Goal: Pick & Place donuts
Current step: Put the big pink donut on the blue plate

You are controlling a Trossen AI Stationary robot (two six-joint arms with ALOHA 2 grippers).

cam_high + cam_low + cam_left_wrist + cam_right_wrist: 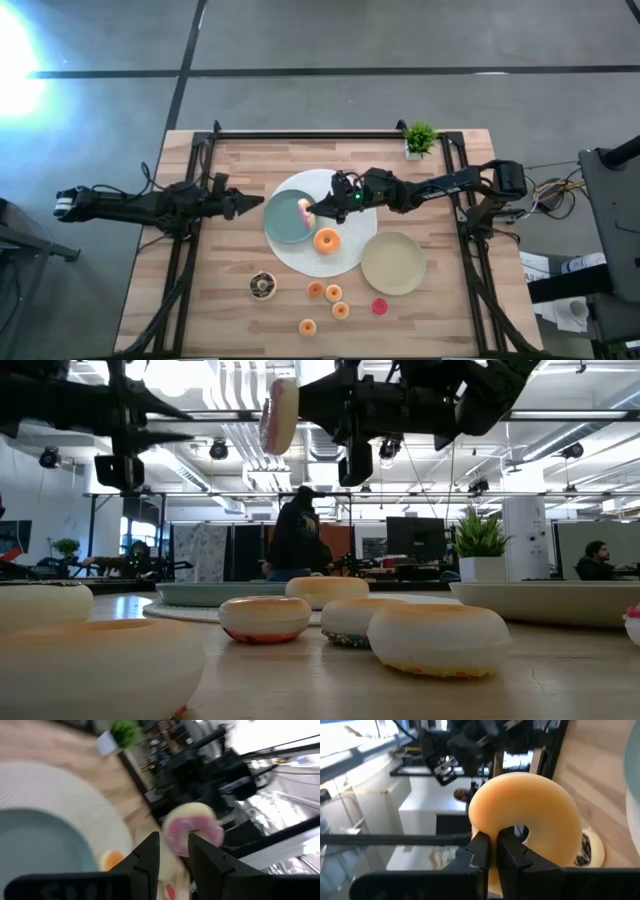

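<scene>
My right gripper (312, 209) reaches in from the table's right and is shut on a pink-glazed donut (302, 208), which it holds above the teal plate (280, 232). In the low view this donut (279, 415) stands on edge, high above the table. My left gripper (258, 203) waits open at the teal plate's left rim, pointing at the donut (192, 831). An orange donut (327, 241) lies on the white round mat (345, 262). A chocolate donut (263, 285), several small orange ones (334, 293) and a red one (379, 306) lie on the near table. My right gripper pinches the donut's ring (492, 827) between its two fingers, beside the hole (520, 830), and its tan underside faces the wrist camera. The fingers come in about level from the table's right. The donut is lifted clear and stands on edge, with its pink glaze toward my left gripper.
A beige plate (393, 263) lies right of the mat. A small potted plant (419, 138) stands at the table's far right corner. Black frame rails run along the table's left and right edges. People and desks show in the room beyond the table.
</scene>
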